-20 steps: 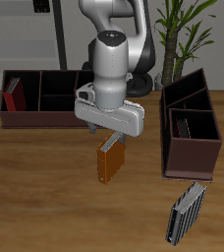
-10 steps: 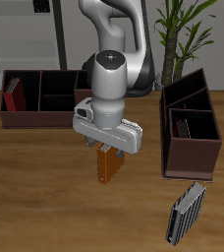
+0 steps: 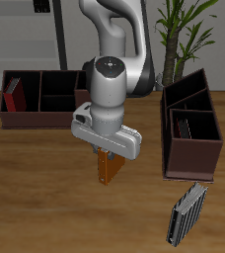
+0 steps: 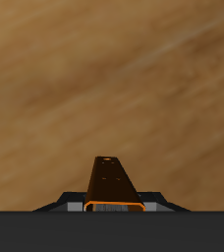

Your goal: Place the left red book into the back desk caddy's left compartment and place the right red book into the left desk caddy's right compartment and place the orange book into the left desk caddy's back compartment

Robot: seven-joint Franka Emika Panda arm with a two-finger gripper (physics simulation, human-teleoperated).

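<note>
Your gripper sits at the centre of the exterior frame, above the bench, with the fingers clamped on the orange book. The book stands below the hand, roughly upright, its lower edge on the wood as far as the exterior view shows. In the wrist view the same orange book runs out from between the finger housings, its dark cover edged in orange, with nothing but bare wood grain beyond it.

The back desk caddy lies across the upper left of the exterior frame, behind the arm. One red book stands upright in the compartment at its left end in the frame; the neighbouring compartments show only dark interior.

The left desk caddy stands at the right of the frame, running from mid-height upward toward the plant. A second red book stands in its nearest compartment, only the top edge visible over the wall. The compartment farthest up the frame shows only dark interior.

A dark grey book stands on edge on the bench at the lower right of the frame, just below the left desk caddy and well apart from your gripper.

The orange book is near neither caddy; it is held on open bench between the two.
</note>
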